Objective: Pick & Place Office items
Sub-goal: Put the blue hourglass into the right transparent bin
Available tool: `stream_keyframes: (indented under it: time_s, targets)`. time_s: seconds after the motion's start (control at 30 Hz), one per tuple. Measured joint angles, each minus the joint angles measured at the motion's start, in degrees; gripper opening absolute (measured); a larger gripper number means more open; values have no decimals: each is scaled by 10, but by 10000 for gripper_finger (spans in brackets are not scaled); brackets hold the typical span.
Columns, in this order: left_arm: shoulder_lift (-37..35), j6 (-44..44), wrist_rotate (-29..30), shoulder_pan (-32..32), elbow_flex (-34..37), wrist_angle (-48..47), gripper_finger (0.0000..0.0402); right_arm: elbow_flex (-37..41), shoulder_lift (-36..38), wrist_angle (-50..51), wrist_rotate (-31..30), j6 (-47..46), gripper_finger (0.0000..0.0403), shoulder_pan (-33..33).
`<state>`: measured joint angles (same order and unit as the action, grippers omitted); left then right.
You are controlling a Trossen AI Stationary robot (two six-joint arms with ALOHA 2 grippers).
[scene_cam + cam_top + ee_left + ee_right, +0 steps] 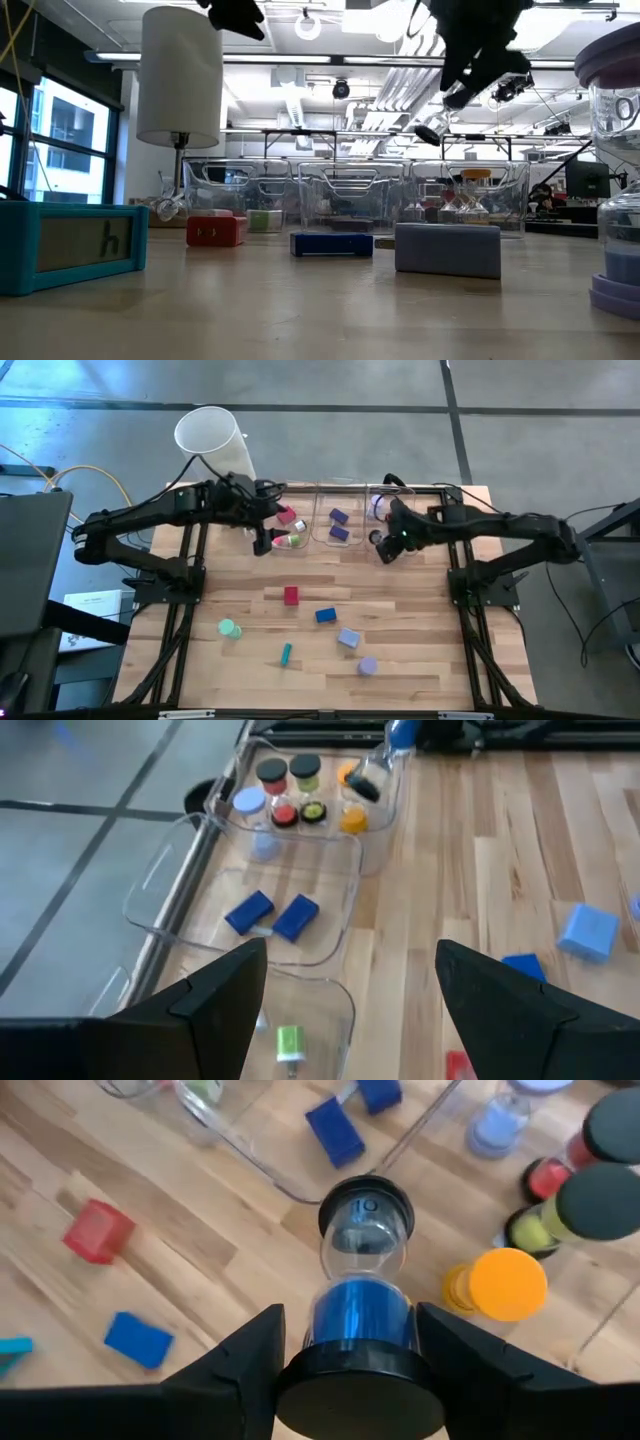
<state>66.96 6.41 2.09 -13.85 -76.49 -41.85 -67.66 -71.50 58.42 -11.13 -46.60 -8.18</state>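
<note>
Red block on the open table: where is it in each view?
High: red block mid-table, in front of the clear bins.
Low: left of centre, before the bins.
Left wrist: only a red sliver at the bottom edge, probably it.
Right wrist: left side.
Shared landmark: blue block beside it.

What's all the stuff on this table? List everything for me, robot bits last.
Clear bins: three, in a row along the far edge of the table.
Blue blocks in middle bin: two, dark blue.
Sand timers in right bin: several, with black, red, orange, green and pale blue caps.
Red block: one, table centre.
Blue block: one, beside the red one.
Lavender block: one, nearer the front.
Lavender roll: one, front.
Green roll: one, front left.
Teal stick: one, front.
White cylinder: one, far left corner.
Left gripper: open, over the left bin.
Right gripper: holding a blue sand timer, black-capped.
</note>
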Motion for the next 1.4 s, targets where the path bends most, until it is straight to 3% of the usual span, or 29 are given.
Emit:
stream_keyframes:
  time_s: [0.27, 0.43, 0.8, 1.4]
  targets:
    - [0, 0, 1, 0, 0, 54, 283, 0, -75, 9, 87, 64, 194, -116]
    - [0, 0, 2, 0, 0, 89, 283, -15, -144, 19, 115, 92, 194, -154]
    - [0, 0, 1, 0, 0, 149, 283, -133, -227, 58, 97, 148, 194, -171]
    - [0, 0, 1, 0, 0, 156, 283, -140, -227, 113, 85, 140, 194, -174]
